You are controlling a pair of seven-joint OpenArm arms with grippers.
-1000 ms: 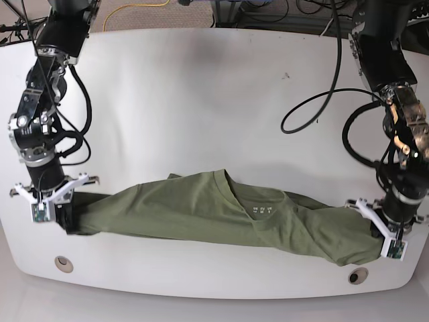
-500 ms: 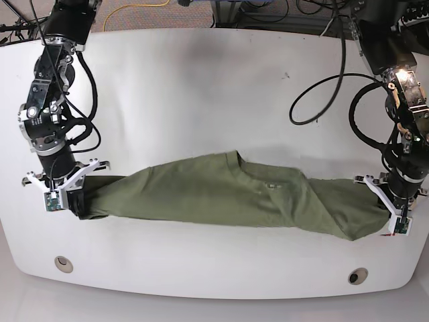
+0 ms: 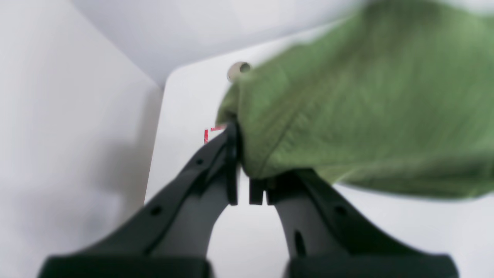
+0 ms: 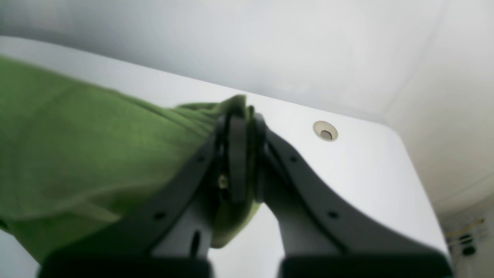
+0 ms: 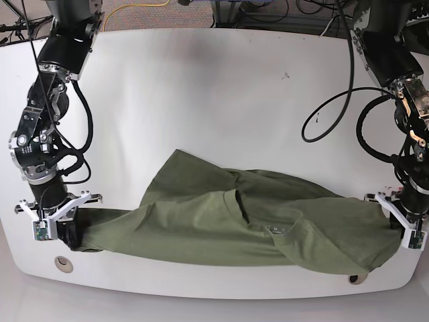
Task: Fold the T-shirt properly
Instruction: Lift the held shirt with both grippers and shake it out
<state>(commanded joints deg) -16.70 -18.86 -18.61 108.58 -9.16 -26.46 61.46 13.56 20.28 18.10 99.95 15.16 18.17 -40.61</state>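
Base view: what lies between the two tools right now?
Only the T-shirt, stretched from the right tool to the left tool, each pinching an end; the base view shows it.

T-shirt (image 5: 234,221): olive-green, plain, wrinkled; lay stretched across the lower frame, both ends gathered, a loose fold bulging toward centre.

Both arms are black and segmented, with looping black cables and silvery joint rings. White brackets sit above the left gripper (image 5: 404,236) and right gripper (image 5: 62,234). Their matte black fingers (image 3: 216,166) show small screw holes.
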